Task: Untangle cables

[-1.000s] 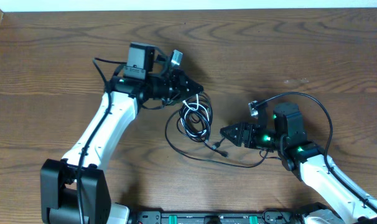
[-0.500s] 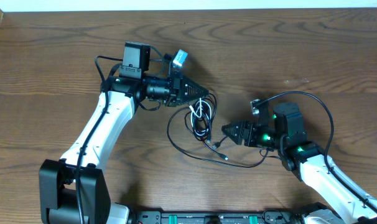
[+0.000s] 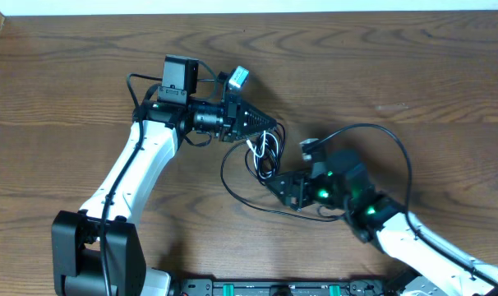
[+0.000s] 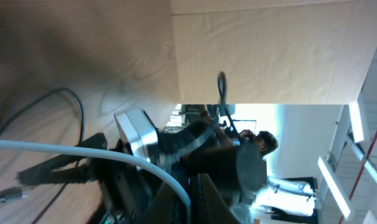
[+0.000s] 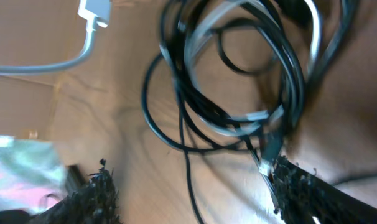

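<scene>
Shifted leftward since a second ago, the right gripper (image 3: pixel 275 182) is spread wide beside the cables (image 3: pixel 264 158), bunched in the air; their top is clamped by the closed left gripper (image 3: pixel 270 125).

Brown wood-grain table (image 3: pixel 413 74); white strip (image 3: pixel 232 6) along far edge; beige panel (image 4: pixel 269 50); bright ceiling lights (image 4: pixel 354 121) beyond.
</scene>
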{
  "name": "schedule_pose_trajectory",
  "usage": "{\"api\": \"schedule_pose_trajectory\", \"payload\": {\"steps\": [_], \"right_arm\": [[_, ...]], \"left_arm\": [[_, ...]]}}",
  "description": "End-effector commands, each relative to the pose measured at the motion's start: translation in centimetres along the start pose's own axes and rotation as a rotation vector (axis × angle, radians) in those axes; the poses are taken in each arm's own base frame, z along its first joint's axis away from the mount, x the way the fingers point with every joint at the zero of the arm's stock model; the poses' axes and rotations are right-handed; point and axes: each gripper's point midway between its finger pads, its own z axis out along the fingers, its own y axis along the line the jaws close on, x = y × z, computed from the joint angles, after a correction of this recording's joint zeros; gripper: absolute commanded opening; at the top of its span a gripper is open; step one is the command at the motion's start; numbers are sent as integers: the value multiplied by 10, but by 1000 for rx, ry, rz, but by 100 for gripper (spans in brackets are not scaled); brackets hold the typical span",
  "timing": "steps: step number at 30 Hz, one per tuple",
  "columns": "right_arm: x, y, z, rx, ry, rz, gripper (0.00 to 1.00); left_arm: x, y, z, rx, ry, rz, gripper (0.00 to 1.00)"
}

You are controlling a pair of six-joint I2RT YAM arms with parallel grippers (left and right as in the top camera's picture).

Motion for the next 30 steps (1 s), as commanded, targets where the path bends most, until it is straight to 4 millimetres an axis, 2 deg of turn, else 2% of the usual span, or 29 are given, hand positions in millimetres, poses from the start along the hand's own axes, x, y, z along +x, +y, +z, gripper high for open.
{"api": "schedule_pose_trajectory", "payload": {"steps": [1,7,11,14,15,19,21,24,27,30], "right_arm": [[-19,-14,9,196,-162,-147,82],[-28,-20,28,320,-308,-223,86],[-29,-23,48,314,-343,-274,88],[-28,-26,61,299,-362,-308,85],[-28,-27,65,293,-367,-316,81],[-20,-26,77,259,-358,-331,51],[-17,-21,79,231,-347,-342,25],[-18,-3,78,157,-338,-385,2],[-25,14,69,109,-353,-389,1],[-36,32,50,89,-377,-390,1]], "left_arm": [[-1,-4,0,15,6,-28,8],[-1,-4,0,16,6,-75,8],[-1,-4,0,16,6,-87,8],[-1,-4,0,16,6,-87,8],[-1,-4,0,16,6,-87,8],[-1,-4,0,16,6,-87,8],[-1,-4,0,16,6,-87,8],[-1,-4,-1,16,5,-87,8],[-2,-4,-2,16,2,-79,8],[-4,-3,-4,15,-7,-11,8]]}}
